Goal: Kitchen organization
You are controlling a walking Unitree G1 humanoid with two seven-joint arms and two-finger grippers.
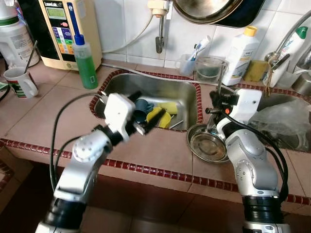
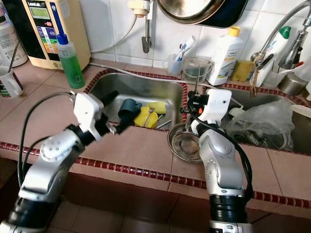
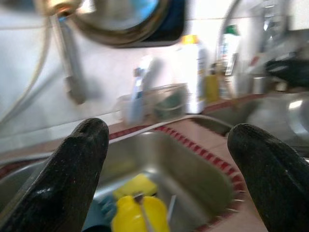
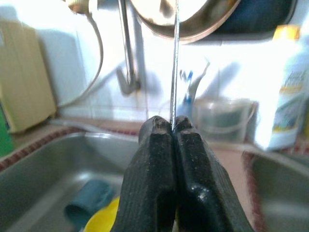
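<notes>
I've got the right gripper [image 4: 173, 126] pinched tight on a thin metal utensil [image 4: 175, 58], its shaft standing straight up out of the closed jaws; I can't tell whether it is a spoon, fork or knife. The gripper hangs over the strip of bench [image 1: 160, 150] between the two sinks, just above a steel bowl [image 1: 208, 144] sitting there. The left gripper [image 1: 148, 124] has its jaws spread wide and empty, hovering at the near rim of the left sink [image 1: 189, 99] and pointing into it.

My read is that I'm mid-sort: one utensil is lifted and needs a home, possibly the clear tub [image 1: 210, 68] against the back wall. That would call for carrying it upright without tipping it against the hanging pan [image 1: 206, 10] above. After that the left arm looks ready to reach down for something in the sink.

The left sink holds a teal cup [image 2: 127, 108] on its side, something yellow [image 2: 144, 116] with a utensil across it, and a yellow sponge [image 2: 158, 106]. The right sink [image 2: 272, 99] holds a crumpled clear bag [image 2: 262, 120]. The bowl looks empty.
</notes>
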